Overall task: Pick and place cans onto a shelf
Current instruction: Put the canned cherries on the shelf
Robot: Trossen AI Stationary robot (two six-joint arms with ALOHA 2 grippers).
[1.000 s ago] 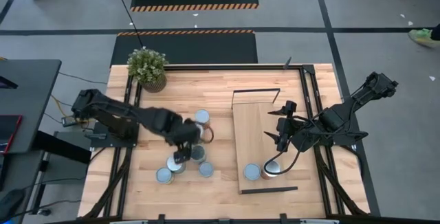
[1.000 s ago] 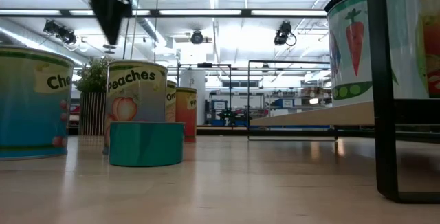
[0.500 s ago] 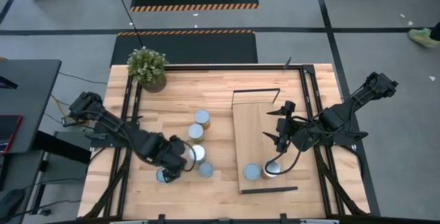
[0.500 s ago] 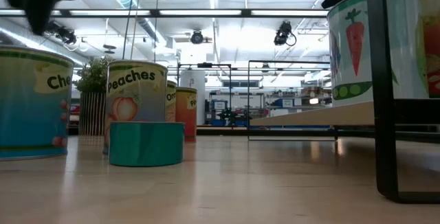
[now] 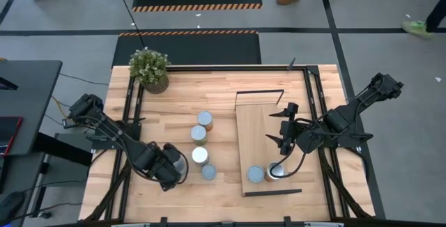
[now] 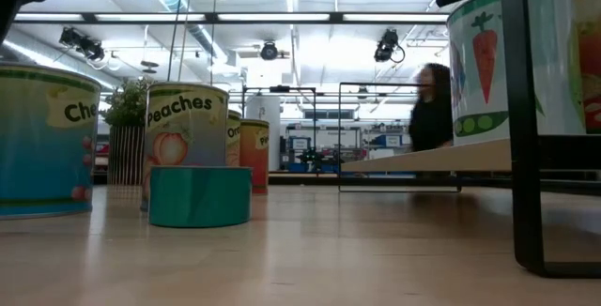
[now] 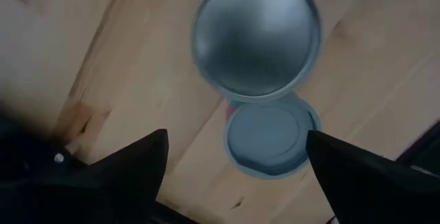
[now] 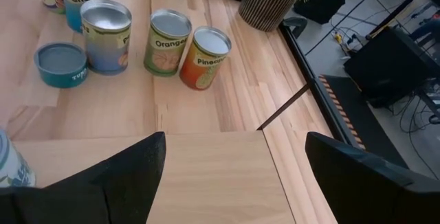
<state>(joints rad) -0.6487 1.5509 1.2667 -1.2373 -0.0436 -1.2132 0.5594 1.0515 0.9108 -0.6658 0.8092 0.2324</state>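
Note:
Several cans stand upright on the wooden table: four in a row [image 5: 200,155], with silver or blue-grey tops. Two more cans [image 5: 255,174] stand at the near end of the shelf [image 5: 252,133], a light board with black end frames. My left gripper [image 5: 171,173] hangs open, pointing down, over the near-left cans. In its wrist view a wide silver-topped can [image 7: 258,38] and a smaller blue-grey-topped can [image 7: 270,138] stand below, between the spread fingers of my left gripper [image 7: 235,138] and apart from them. My right gripper [image 5: 279,138] waits open above the shelf board [image 8: 206,176].
A potted plant [image 5: 150,70] stands at the far left corner. In the low view the Cherries can [image 6: 42,142], the Peaches can [image 6: 186,128] and a low teal tin [image 6: 199,195] stand close together. A person [image 6: 432,109] walks in the room behind the table.
My left gripper has swung from over the middle of the can group toward the table's near left corner, sinking a little and rolling about its downward axis. It now hangs over the two near-left cans. No can has moved.

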